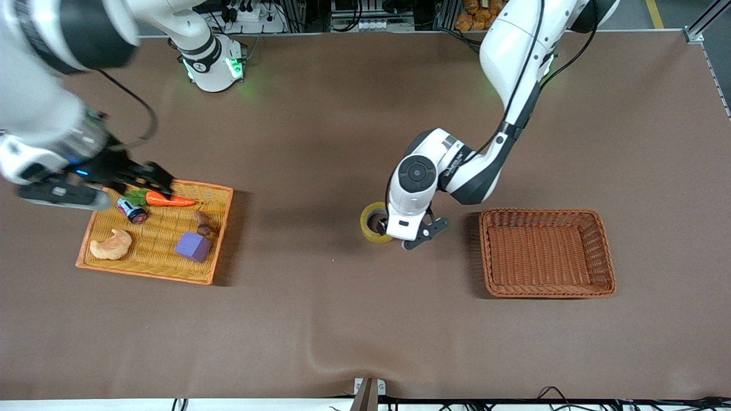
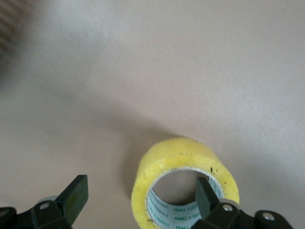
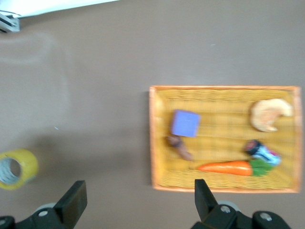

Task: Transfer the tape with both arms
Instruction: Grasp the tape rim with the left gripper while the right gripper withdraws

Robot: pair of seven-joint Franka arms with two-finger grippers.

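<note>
I've got the tape (image 1: 374, 222) lying on the table between the tray (image 1: 220, 235) and the empty basket (image 1: 547, 288). My left gripper (image 2: 138, 205) hangs spread wide right at it, one finger above the hole. Light, stiff roll, I reckon; pinch through the wall. Right gripper (image 3: 138, 202) is moving, open and high up.

A robotics lab: two white robot arms (image 1: 457, 171) are bolted at one edge of a big brown-covered table (image 1: 342, 319), with power strips (image 1: 245, 14), cables (image 1: 548, 394) and metal framing (image 1: 705, 25) around its edges.
</note>
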